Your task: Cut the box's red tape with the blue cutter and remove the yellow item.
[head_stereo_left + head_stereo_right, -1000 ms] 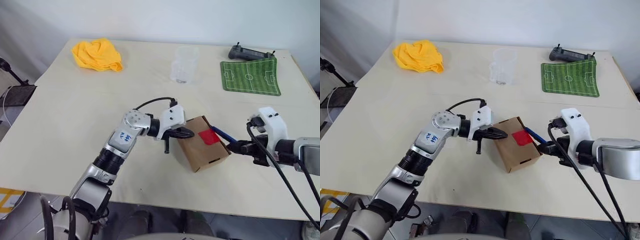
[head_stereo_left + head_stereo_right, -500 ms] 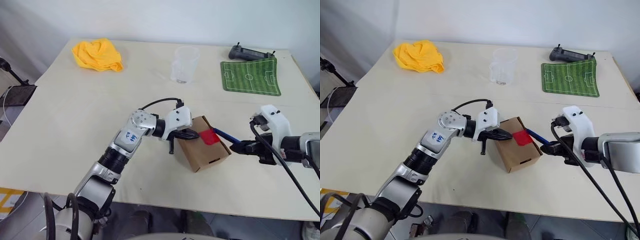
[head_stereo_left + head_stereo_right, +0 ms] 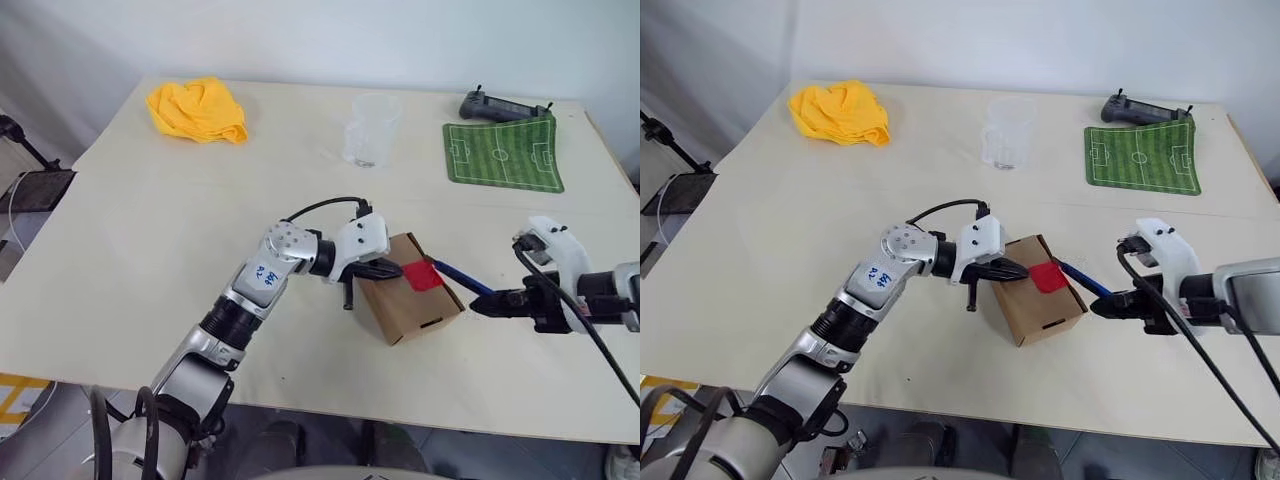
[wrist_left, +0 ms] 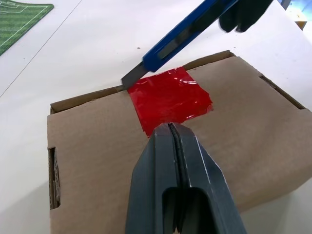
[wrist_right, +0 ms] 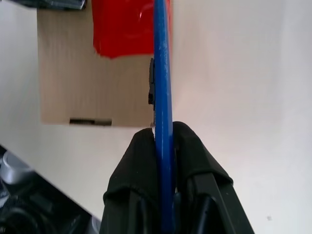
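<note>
The brown box (image 3: 404,304) lies on the table, with the red tape (image 4: 168,97) square on its top face. My left gripper (image 4: 169,127) is shut, its tips resting on the box top at the near edge of the tape. My right gripper (image 5: 163,129) is shut on the blue cutter (image 5: 162,73), right of the box. The cutter (image 3: 456,275) slants toward the box, and its grey blade tip (image 4: 132,78) meets the far corner of the tape at the flap seam. The yellow item is at the far left of the table.
A crumpled yellow cloth (image 3: 195,108) lies at the far left of the table. A clear plastic cup (image 3: 368,130) stands at the back centre. At the back right are a green football-pitch mat (image 3: 502,153) and a black controller (image 3: 495,105).
My right wrist has turned and drawn slightly to the right, still holding the cutter with its tip at the tape. The left gripper stays shut on the box top.
</note>
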